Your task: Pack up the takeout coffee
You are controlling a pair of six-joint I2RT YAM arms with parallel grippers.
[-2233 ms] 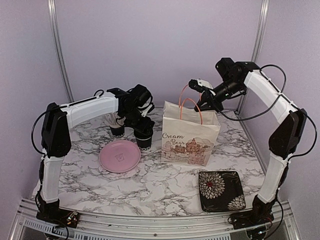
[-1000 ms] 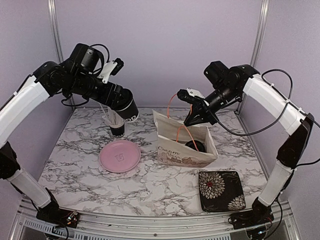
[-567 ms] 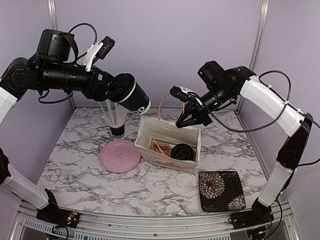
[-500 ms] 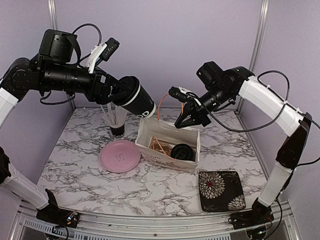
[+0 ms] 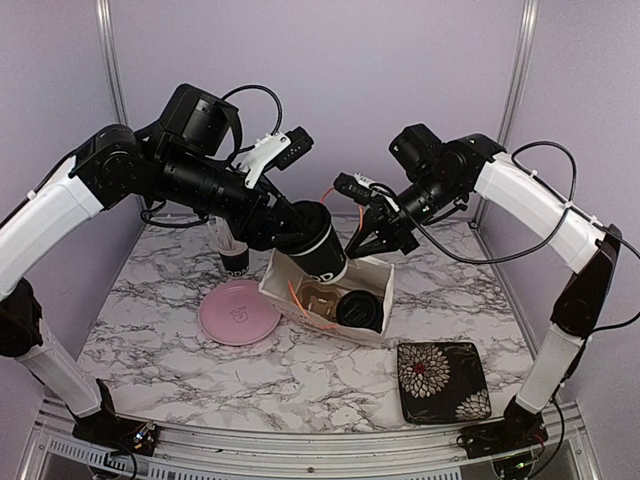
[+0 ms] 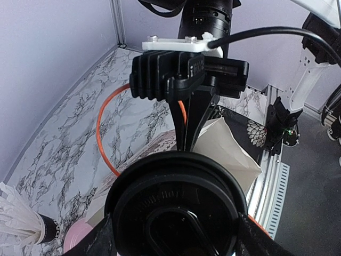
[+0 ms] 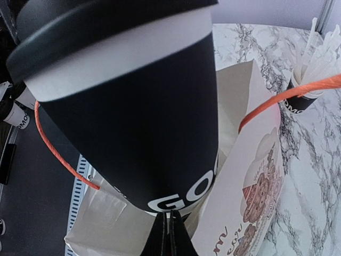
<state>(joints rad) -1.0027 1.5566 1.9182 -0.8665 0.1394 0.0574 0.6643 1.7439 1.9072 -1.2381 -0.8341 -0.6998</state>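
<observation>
Second-cup step. Left hand [image 5: 298, 236] is clamping the lidded cup [image 5: 322, 256], tilted, at the paper bag [image 5: 378, 287] mouth, frame centre. The other cup [image 5: 360, 308] is lying inside. Right hand [image 5: 366, 240], pinched narrow on the rim, is holding it open. Next, I'm judging: lower it, then release.

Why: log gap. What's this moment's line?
left gripper: coffee cup at bag mouth | right gripper: holds bag rim | second cup: in bag
</observation>
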